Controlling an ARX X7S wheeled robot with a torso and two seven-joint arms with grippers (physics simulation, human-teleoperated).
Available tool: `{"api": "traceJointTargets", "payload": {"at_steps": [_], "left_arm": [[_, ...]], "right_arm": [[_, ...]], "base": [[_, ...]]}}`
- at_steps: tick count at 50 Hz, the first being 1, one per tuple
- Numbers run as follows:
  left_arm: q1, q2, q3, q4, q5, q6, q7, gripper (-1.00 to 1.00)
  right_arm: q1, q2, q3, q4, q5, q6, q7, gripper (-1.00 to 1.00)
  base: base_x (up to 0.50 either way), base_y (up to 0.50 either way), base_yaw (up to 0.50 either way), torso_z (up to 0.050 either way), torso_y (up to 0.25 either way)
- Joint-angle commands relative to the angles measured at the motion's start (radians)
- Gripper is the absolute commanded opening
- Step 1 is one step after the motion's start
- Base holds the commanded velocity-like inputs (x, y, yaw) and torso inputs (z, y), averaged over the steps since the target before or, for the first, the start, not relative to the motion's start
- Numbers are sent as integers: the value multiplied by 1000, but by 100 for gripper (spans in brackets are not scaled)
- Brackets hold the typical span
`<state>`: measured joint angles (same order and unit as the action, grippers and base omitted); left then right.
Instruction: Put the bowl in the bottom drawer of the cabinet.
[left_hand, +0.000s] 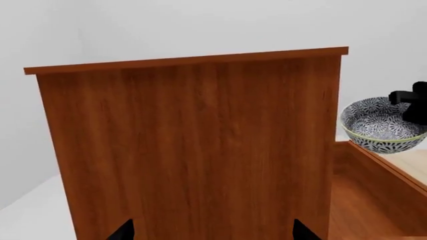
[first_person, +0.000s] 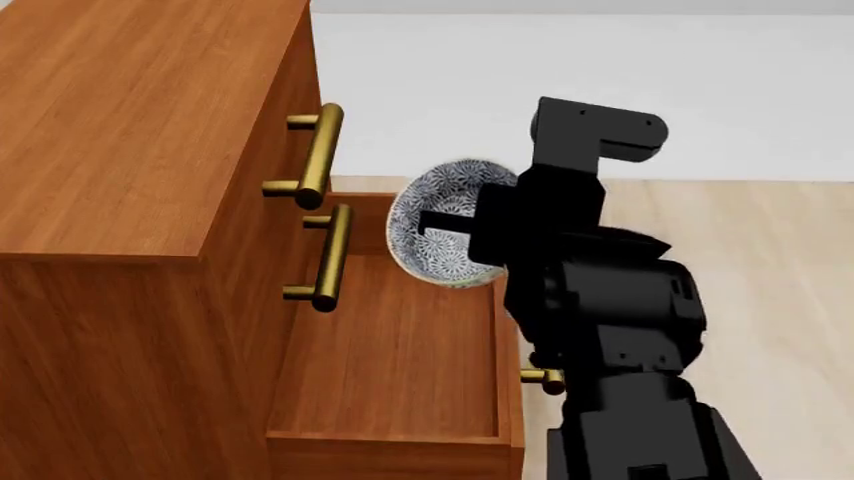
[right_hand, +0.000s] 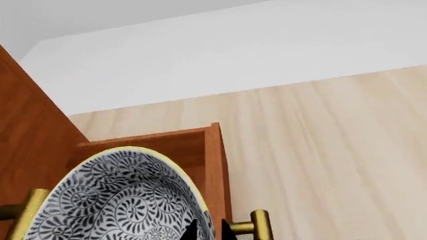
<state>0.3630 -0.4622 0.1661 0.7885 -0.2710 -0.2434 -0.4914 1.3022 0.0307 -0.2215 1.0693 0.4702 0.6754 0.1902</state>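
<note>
The right gripper (first_person: 447, 222) pinches the bowl (first_person: 447, 225) by its rim, tilted at twelve o'clock above the open bottom drawer (first_person: 400, 350) for lowering, while the left gripper (left_hand: 210, 232), fingers spread, idles beside the cabinet (first_person: 120, 130).

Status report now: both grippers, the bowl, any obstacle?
Right gripper shut on bowl, held tilted above open bottom drawer. Left gripper open, empty, facing cabinet side. Nothing seen inside drawer.

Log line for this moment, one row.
right gripper: shut on bowl | bowl: tilted, over open bottom drawer | left gripper: open, facing cabinet side
</note>
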Motion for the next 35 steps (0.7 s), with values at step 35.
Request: {"api": "traceJointTargets", "payload": {"at_steps": [35], "left_arm": [[14,-10,-16,-19,-20,34,-5,100]], "right_arm": [[33,-30,-565,239,504,-204,38,-100]], "base": [[0,0,0,0,1]]}}
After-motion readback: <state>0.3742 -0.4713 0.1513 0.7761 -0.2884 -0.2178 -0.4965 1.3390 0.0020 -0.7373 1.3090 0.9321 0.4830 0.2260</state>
